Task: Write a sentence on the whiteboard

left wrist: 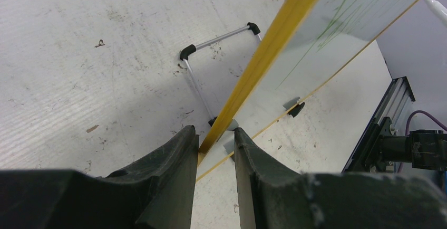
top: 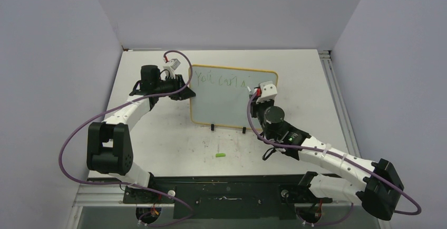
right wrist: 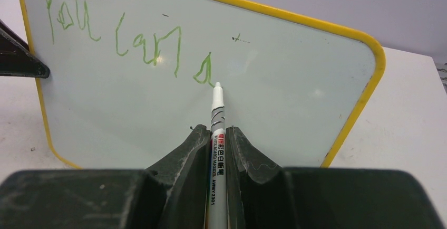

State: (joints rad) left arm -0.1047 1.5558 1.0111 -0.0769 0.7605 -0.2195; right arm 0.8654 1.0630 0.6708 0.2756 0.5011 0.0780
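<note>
- Right gripper [right wrist: 213,134]: fingers [right wrist: 192,152] pressed tight on the barrel of a white marker pen [right wrist: 217,158], one on either side; pen pointing straight out past the fingertips.
- Pen tip: touching the face of the whiteboard [right wrist: 274,102], at the foot of the last green stroke.
- Sentence [right wrist: 118,34]: green handwriting along the top of the board, reading "You can" plus one further letter resembling an "a"; single line, unfinished; rest of the face blank apart from a few small dark specks.
- Left gripper [left wrist: 216,134]: fingers [left wrist: 171,158] drawn in narrow, pinching the yellow frame at the board's left edge, one finger in front, one behind.
- Whiteboard position: standing on its long edge, tilted back, at the middle of the table [top: 295,76], writing side toward the arms; black clip feet [top: 212,127] under the lower edge; thin metal wire stand [left wrist: 211,41] with black corner pieces on the table behind it.
- Arms, top view: left reaching in to the board's side, right reaching to its front.
- Green cap [top: 220,155]: lying loose on the table, between the board and the arm bases.
</note>
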